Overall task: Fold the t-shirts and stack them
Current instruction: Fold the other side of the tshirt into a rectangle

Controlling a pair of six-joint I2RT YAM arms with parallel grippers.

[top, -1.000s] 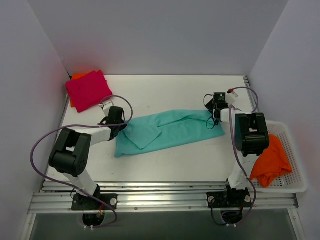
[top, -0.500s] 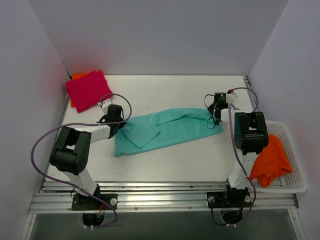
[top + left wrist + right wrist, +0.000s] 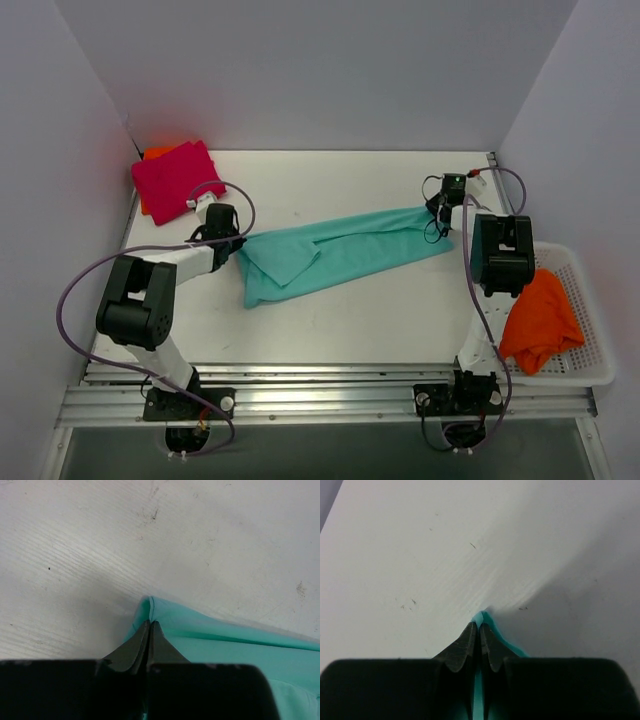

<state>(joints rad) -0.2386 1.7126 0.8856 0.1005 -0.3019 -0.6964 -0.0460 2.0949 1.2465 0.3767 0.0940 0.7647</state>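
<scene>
Left pincer (image 3: 150,623) is clamped tight on the teal shirt's (image 3: 340,255) left corner, and my right pincer (image 3: 480,626) nips its right corner the same way. Nearest me, at right, an orange shirt (image 3: 540,320) sits crumpled in the basket (image 3: 592,376). Mid-table (image 3: 330,325), the teal shirt lies stretched between both pincers, slanting farther toward the right. Far left, a folded pink shirt (image 3: 175,178) rests on orange cloth (image 3: 153,153).

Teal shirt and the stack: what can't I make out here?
- Top view: the orange shirt under the pink shirt shows only a corner; pink covers the rest.
- Left wrist: left gripper blocks part of the teal shirt beyond its pinched end.
- Right wrist: right gripper hides all but a teal sliver.
- Top view: both pinches too small to judge.
</scene>
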